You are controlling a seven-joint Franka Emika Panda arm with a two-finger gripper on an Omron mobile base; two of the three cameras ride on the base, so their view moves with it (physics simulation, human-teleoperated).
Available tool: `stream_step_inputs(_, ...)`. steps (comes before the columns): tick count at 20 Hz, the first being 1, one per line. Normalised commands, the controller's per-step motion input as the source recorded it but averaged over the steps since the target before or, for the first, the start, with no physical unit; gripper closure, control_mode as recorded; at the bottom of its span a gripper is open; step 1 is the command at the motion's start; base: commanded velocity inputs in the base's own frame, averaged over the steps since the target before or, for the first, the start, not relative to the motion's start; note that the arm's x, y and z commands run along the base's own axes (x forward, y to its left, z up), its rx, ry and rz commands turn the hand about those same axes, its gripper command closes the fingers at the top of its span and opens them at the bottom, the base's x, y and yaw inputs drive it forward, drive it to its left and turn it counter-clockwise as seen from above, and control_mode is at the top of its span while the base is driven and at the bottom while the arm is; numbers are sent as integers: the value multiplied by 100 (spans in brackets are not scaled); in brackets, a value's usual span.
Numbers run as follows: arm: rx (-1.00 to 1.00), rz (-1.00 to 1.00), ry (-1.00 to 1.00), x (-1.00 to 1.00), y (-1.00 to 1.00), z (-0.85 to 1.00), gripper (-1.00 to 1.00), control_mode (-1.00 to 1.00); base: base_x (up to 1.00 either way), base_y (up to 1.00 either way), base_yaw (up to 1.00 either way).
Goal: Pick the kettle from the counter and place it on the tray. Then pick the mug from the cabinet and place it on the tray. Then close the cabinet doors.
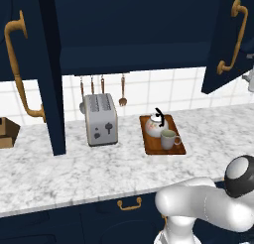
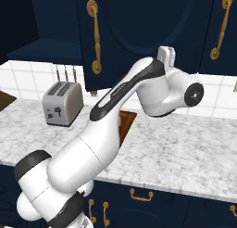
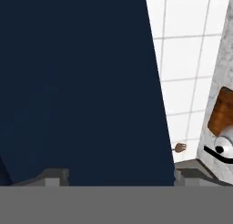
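While both cabinet doors [image 1: 34, 69] are seen swung open over the counter [image 1: 59, 163], the kettle [image 1: 157, 125] and the mug [image 1: 168, 139] are found standing together on the tray [image 1: 177, 148], the mug just in front of the kettle and close beside it, whether touching cannot be told. The tray is set flat on the counter, right of the silver toaster [image 1: 100, 119] and well apart from it. A cardboard box [image 1: 7, 132] is seen at the far left edge of the counter. Hanging utensils [image 1: 122, 91] are seen on the tiled wall behind the toaster. The cabinet [image 1: 129, 54] shelf is shown dark under the open doors. In the right base view the arm [image 2: 111, 106] is raised in front of a navy door with a brass handle [image 2: 95, 37], and part of the tray is hidden behind it. In the hand view the gripper [image 3: 116, 177] is held close against a navy door panel [image 3: 77, 82], with one fingertip at each lower side, so the fingers are apart with nothing between them. At the right edge of that view, the kettle's black handle and a corner of the tray are visible, rolled sideways.
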Motion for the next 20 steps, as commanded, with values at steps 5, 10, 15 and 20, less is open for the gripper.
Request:
stream_step_inputs(5, 0, -1, 15, 21, 0, 17, -100, -100, 0, 0, 0)
stream_step_inputs(10, 16, -3, -23, 8, 0, 2, -100, -100, 0, 0, 0)
stream_step_inputs(15, 16, -6, -15, 37, 15, 11, -100, -100, 0, 0, 0)
stream_step_inputs(20, 11, -2, -6, 52, 30, 16, -100, -100, 0, 0, 0)
